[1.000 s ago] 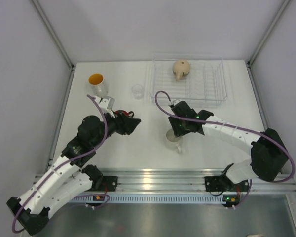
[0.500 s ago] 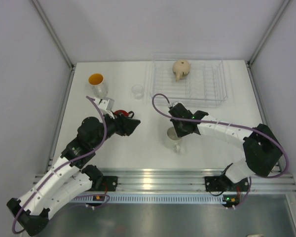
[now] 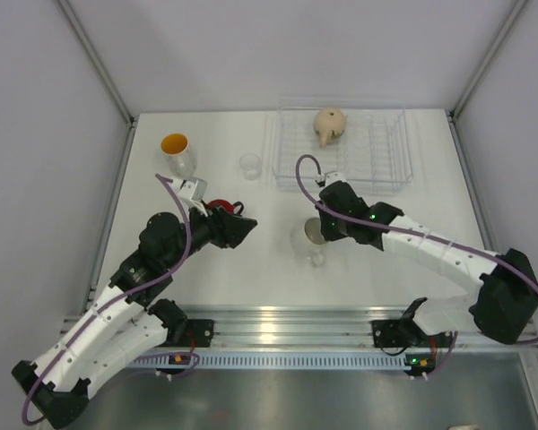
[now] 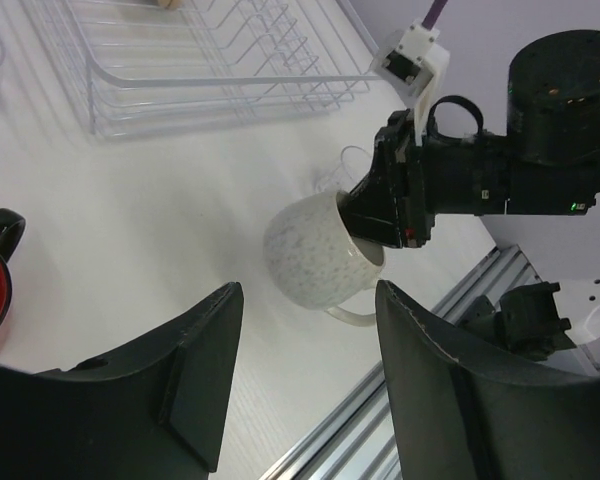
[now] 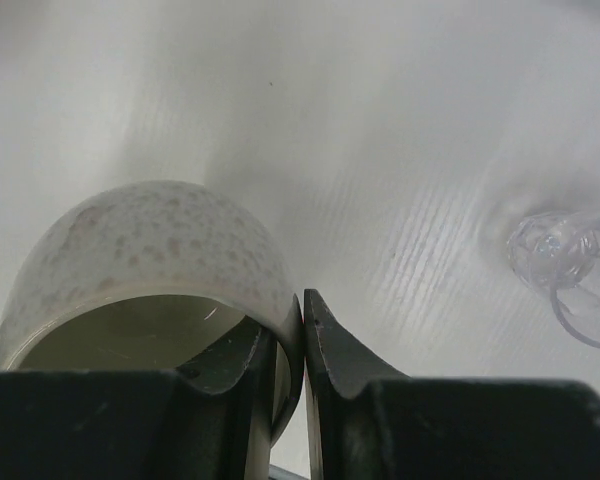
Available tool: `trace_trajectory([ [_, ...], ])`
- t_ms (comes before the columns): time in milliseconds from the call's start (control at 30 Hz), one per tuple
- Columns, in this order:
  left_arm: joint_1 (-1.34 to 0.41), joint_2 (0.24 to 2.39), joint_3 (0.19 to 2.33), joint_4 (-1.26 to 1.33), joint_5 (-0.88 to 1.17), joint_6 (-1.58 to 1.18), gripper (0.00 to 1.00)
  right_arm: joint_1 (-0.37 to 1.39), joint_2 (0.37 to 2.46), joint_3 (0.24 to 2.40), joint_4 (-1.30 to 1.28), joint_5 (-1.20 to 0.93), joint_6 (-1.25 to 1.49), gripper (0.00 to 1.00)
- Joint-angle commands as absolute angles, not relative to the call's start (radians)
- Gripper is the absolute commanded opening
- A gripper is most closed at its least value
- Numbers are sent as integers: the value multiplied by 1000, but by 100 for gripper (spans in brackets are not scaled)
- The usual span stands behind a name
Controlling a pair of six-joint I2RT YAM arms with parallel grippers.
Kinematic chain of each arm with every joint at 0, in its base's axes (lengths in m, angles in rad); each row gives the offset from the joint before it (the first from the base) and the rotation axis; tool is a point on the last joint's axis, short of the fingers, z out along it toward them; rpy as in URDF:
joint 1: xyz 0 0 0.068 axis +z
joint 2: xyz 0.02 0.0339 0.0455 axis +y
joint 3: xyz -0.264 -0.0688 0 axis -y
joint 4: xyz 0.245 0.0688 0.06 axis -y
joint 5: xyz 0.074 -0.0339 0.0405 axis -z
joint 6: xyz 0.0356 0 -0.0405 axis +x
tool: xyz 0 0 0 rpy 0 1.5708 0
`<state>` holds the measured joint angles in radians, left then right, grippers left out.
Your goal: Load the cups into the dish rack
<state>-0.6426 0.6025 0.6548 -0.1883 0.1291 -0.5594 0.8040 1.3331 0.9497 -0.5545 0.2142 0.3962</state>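
Midway across the worktop (image 3: 251,278), short of the dish rack (image 3: 341,184) at its far edge, the right gripper (image 5: 302,305) pinches the tilted white mug (image 4: 305,255) by its rim; the left gripper (image 4: 305,335) hangs spread. Grasp looks made; next comes a handover to the left gripper

No legible text, label, brand, number or sign in any of the three views.
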Motion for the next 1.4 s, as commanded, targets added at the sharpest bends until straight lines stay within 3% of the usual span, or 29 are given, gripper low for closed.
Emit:
trace_trajectory([
  [0, -644, 600, 706, -126, 198, -595, 61, 813, 1180, 1014, -384, 189, 471, 0],
  [200, -644, 614, 695, -23, 264, -673, 63, 805, 1025, 963, -185, 170, 569, 0],
  [333, -644, 652, 658, 183, 377, -776, 63, 799, 963, 928, -51, 138, 649, 0],
  [600, -646, 742, 701, 267, 451, -837, 63, 798, 904, 890, 175, 87, 735, 0],
  [1033, -652, 833, 693, 425, 521, -936, 68, 798, 888, 799, 455, 54, 788, 0],
  [1367, -699, 949, 706, 629, 546, -1029, 66, 798, 922, 790, 531, 15, 810, 0],
])
